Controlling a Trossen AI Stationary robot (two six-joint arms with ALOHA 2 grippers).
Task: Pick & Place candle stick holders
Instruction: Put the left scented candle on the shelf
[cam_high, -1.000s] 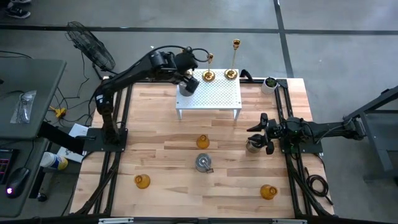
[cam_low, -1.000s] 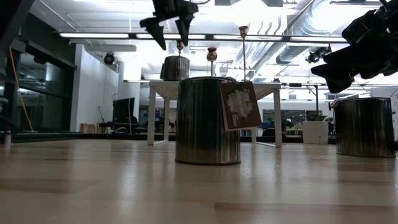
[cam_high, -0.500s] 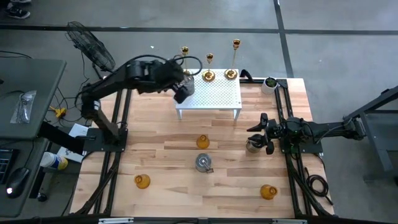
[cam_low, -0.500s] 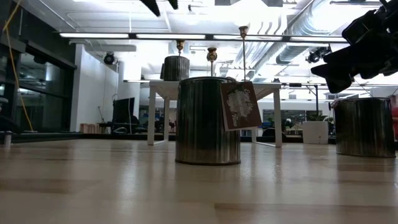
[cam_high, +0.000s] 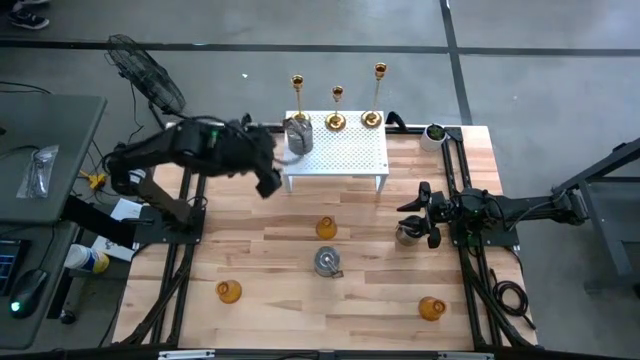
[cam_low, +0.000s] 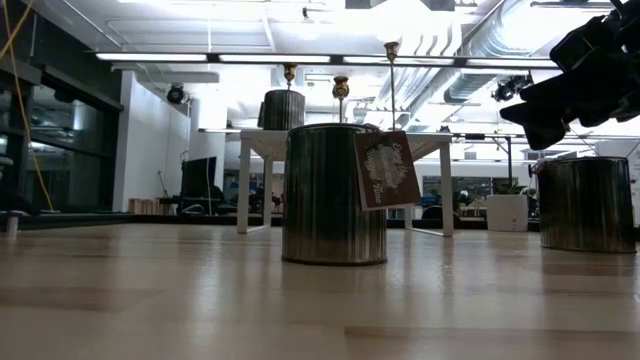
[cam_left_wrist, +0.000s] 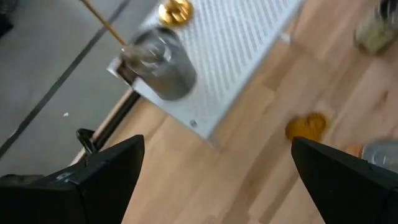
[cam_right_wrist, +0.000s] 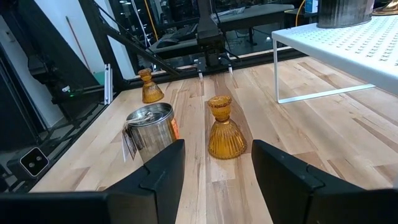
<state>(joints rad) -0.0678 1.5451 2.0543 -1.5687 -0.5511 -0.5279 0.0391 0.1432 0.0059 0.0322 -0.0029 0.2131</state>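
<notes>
Three gold sticks stand in a row along the twelve o'clock edge of the white perforated stand (cam_high: 345, 152): one (cam_high: 297, 84) at its eleven o'clock corner, one (cam_high: 336, 110) in the middle, one (cam_high: 377, 95) toward one o'clock. Three silver jars show: one (cam_high: 298, 135) on the stand's eleven o'clock corner, one (cam_high: 327, 262) at the centre of the table (cam_high: 270, 260) with a paper tag, one (cam_high: 406, 233) at three o'clock. Three amber glass holders sit on the wood: one (cam_high: 326, 228) just at twelve o'clock of the centre jar, one (cam_high: 229, 291) toward eight o'clock, one (cam_high: 431, 308) toward five o'clock. One small plant (cam_high: 434, 133) in a white pot stands at the table's one o'clock corner.

The left gripper (cam_high: 268, 183) hangs off the stand's nine o'clock side, its fingers spread wide and holding nothing. The right gripper (cam_high: 418, 213) sits at three o'clock, directly above the silver jar there; its fingers stand partly apart with a gap between them, and nothing is seen pinched.
</notes>
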